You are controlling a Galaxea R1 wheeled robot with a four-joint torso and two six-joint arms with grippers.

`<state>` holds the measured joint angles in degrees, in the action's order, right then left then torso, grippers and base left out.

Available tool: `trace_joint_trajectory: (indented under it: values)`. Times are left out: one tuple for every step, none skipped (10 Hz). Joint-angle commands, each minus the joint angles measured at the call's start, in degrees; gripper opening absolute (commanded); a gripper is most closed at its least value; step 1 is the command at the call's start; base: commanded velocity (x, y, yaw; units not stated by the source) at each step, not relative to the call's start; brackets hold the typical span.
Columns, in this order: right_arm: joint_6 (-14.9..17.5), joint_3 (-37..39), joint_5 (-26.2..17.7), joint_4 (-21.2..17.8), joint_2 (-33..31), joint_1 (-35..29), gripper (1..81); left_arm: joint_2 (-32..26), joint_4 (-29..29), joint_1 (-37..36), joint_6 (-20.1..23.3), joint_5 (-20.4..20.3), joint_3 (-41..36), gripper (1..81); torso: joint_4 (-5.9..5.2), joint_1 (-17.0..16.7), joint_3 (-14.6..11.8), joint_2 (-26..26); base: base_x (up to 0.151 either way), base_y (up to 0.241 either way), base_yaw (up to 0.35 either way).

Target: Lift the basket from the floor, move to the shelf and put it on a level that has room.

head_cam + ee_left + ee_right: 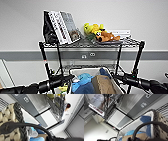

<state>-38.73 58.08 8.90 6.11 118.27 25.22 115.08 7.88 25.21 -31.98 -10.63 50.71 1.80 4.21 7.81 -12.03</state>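
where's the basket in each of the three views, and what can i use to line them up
Head view: the basket sits at bottom centre, between the two arms, in front of the shelf.
Left wrist view: its woven side is close up at the left edge, blue cloth beside it.
Right wrist view: its pale lining and woven rim run along the right side.
Shared landmark: the grey wall band with outlets.
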Motion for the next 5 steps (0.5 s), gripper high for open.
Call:
trace_joint_trajectory:
  values:
    - [-2.67, 3.70, 2.79, 1.63, 4.81, -13.29, 1.0, 2.62, -2.69, -12.32, -2.30, -1.85, 2.90, 1.0, 0.00, 0.00, 0.00, 0.00, 0.000, 0.000, 0.000]
    - [-3.54, 5.88, 2.61, 1.71, 5.94, -13.92, 1.0, 3.84, -2.69, -13.30, -3.09, -0.71, 5.00, 1.0, 0.00, 0.00, 0.00, 0.00, 0.000, 0.000, 0.000]
    - [-3.72, 7.29, 2.61, 1.71, 6.65, -14.62, 1.0, 4.98, -2.69, -14.08, -3.35, -0.37, 6.32, 1.0, 0.00, 0.00, 0.02, 0.02, 0.000, 0.000, 0.000]
    - [-4.33, 8.79, 2.61, 1.71, 7.18, -15.40, 1.0, 6.39, -2.60, -15.05, -3.70, 1.04, 7.90, 1.0, 0.00, 0.00, 0.02, 0.02, 0.000, 0.000, 0.000]
    - [-4.77, 9.76, 2.44, 1.71, 7.44, -16.11, 1.0, 7.28, -2.69, -15.67, -4.59, 1.40, 9.23, 1.0, 0.00, 0.02, 0.02, 0.02, 0.000, 0.000, 0.000]
